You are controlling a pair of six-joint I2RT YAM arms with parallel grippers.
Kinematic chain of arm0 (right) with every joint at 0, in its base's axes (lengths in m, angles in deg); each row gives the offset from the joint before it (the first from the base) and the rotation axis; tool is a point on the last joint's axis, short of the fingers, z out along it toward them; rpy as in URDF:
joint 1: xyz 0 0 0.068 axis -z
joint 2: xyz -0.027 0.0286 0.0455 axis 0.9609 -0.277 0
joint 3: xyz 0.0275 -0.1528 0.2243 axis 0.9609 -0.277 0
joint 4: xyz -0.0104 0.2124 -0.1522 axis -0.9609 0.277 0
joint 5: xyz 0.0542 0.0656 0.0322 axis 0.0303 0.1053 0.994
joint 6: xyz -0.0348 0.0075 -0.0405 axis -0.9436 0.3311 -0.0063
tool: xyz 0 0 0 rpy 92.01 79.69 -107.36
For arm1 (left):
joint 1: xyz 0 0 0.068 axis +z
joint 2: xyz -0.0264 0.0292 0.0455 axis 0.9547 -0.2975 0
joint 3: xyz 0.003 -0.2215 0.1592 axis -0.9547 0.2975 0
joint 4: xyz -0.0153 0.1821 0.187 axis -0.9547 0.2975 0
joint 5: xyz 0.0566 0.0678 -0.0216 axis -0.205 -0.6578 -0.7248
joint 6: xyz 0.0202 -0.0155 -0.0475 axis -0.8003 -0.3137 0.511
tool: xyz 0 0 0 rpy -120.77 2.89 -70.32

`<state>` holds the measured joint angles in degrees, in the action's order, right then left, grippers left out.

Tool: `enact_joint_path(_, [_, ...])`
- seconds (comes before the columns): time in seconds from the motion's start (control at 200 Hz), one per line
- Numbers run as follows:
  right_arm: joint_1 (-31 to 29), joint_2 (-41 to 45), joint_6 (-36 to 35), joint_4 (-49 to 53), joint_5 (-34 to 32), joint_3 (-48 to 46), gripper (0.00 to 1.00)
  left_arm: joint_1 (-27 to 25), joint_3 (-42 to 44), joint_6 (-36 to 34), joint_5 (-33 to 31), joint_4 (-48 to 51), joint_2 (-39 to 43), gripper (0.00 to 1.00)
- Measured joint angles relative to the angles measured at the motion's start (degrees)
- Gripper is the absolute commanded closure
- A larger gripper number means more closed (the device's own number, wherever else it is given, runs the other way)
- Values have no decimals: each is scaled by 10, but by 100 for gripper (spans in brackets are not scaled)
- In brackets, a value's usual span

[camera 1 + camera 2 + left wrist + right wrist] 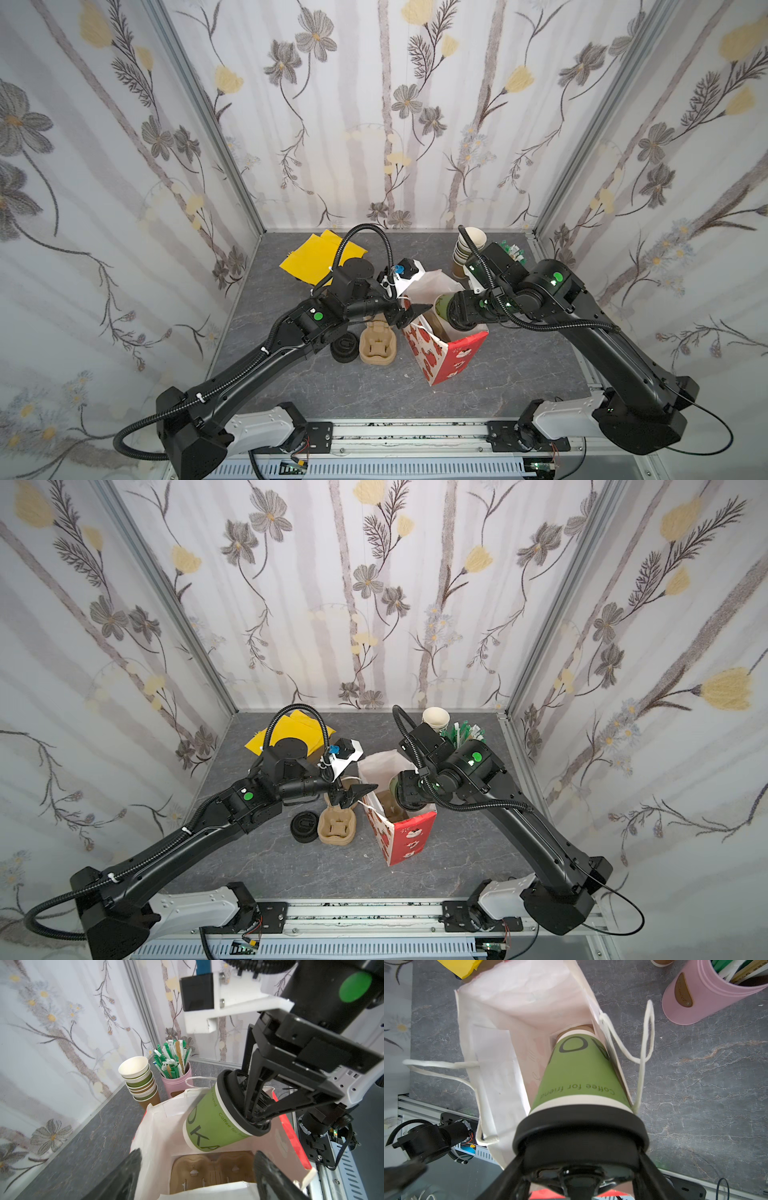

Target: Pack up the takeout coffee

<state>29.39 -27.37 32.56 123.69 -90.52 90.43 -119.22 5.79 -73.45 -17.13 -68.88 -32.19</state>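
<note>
1. Flowered wallpaper closes in a grey marbled desk [291, 390] on three sides.
2. A red-and-white paper bag [440, 357] stands open near the desk's middle, and a pulp cup carrier [212, 1169] lies on its bottom.
3. The right fingers [652, 1169] are clamped on the black lid of the takeout coffee [581, 1076]. The cup hangs tilted, with its base dipped into the bag's mouth and its lid above the rim.
4. The left fingers [122, 1176] are spread wide astride the bag's left rim and grip nothing.
5. Left of the bag, a second pulp carrier [376, 343] sits just beside a pile of black lids [343, 349].
6. At the back right are stacked cups [139, 1078] and a pink holder [176, 1086] full of sachets. Yellow paper [320, 253] lies at the back left.
</note>
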Motion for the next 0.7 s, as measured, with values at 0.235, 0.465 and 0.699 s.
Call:
enact_joint_path(0.235, [10,6,0,1,5,19,35,-7,-1,-89,55,-21,-40,0])
enact_joint_path(0.465, [10,-4,3,0,27,36,35,-25,-10,-153,40,-27,-88,0])
enact_joint_path(0.699, [10,-4,4,1,45,43,34,-30,-16,-180,20,-55,-110,0])
